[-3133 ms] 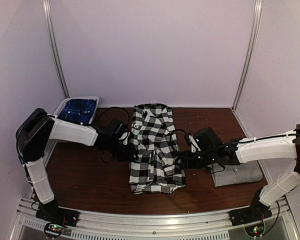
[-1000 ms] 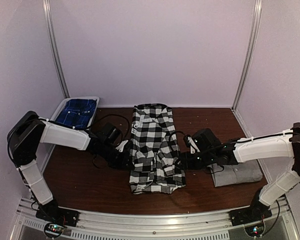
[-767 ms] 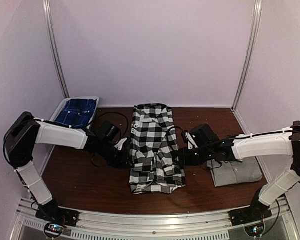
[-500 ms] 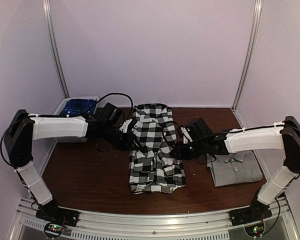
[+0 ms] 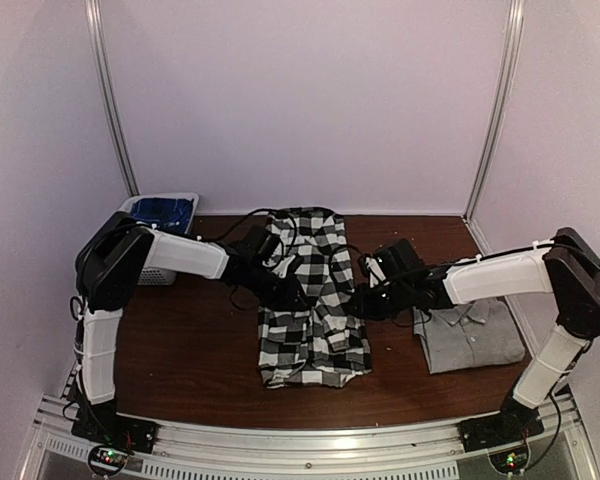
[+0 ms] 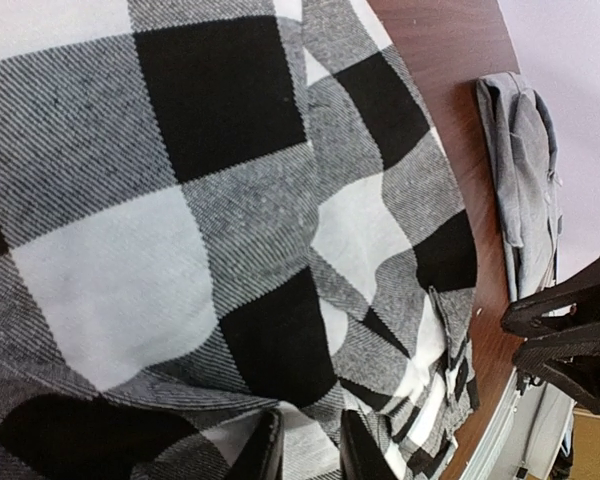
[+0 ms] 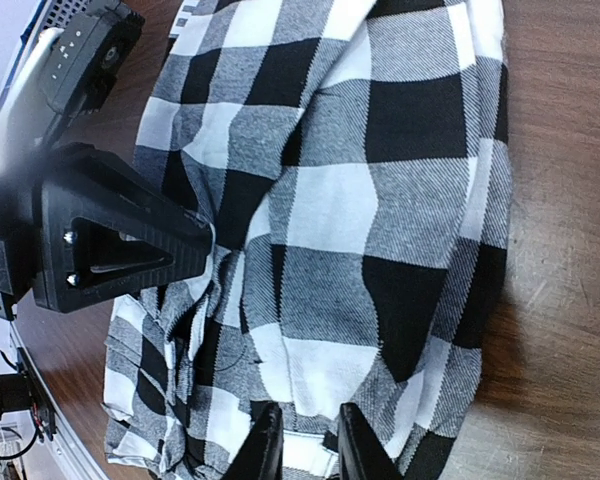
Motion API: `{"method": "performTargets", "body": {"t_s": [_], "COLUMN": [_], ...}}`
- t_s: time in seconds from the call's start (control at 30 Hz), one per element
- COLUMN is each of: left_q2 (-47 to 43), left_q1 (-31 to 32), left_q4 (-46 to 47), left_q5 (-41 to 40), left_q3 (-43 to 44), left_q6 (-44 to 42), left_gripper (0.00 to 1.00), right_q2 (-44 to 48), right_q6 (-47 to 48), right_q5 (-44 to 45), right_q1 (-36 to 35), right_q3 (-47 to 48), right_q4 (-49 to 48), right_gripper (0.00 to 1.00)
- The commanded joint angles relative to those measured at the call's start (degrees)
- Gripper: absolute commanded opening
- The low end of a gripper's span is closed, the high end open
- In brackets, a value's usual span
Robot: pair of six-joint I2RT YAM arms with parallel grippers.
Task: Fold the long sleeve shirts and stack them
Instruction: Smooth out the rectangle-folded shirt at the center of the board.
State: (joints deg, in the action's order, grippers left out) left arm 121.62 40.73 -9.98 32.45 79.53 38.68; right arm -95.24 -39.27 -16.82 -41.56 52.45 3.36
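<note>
The black-and-white checked shirt (image 5: 315, 320) lies folded lengthwise in the middle of the table, collar end toward the back wall. My left gripper (image 5: 292, 292) is over the middle of the shirt's width about halfway along. In the left wrist view my left gripper (image 6: 310, 455) has narrow jaws with checked cloth (image 6: 230, 200) beneath them. My right gripper (image 5: 352, 303) is at the shirt's right edge. In the right wrist view my right gripper (image 7: 302, 445) is partly open above the shirt (image 7: 380, 200). The grey shirt (image 5: 472, 338) lies folded at the right.
A white bin (image 5: 128, 212) holding blue checked cloth (image 5: 162, 210) stands at the back left corner. The grey shirt (image 6: 525, 170) also shows in the left wrist view, beside the right arm's black gripper body (image 6: 570, 340). Brown tabletop (image 5: 180, 350) surrounds the shirts.
The left arm moved inward from the shirt's left edge to its middle, and the right arm moved only a little. The right jaws narrowed over the shirt's edge and the left jaws narrowed too.
</note>
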Motion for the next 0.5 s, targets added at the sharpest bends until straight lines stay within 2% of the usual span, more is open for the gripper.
{"method": "performTargets", "body": {"t_s": [0.0, 0.2, 0.4, 0.47], "left_q2": [2.84, 3.75, -2.45, -5.84], "left_q1": [0.31, 0.31, 0.18, 0.18], "left_q4": [4.09, 2.65, -0.68, -1.54], "left_q5": [2.62, 2.99, 1.03, 0.48], "left_q3": [2.29, 2.22, 1.76, 0.88], "left_q6": [0.95, 0.9, -1.11, -1.38], "left_gripper": [0.21, 0.21, 0.27, 0.29], "right_q2": [0.23, 0.28, 2.13, 3.34], "right_q6": [0.08, -0.25, 0.91, 1.32], "right_q5": [-0.76, -1.56, -0.68, -0.72], "right_q1": [0.63, 0.64, 1.2, 1.49], "right_q3": [-2.45, -4.92, -7.47, -8.29], "right_q4": [-0.9, -1.49, 0.95, 1.88], "right_gripper": [0.21, 0.21, 0.22, 0.26]}}
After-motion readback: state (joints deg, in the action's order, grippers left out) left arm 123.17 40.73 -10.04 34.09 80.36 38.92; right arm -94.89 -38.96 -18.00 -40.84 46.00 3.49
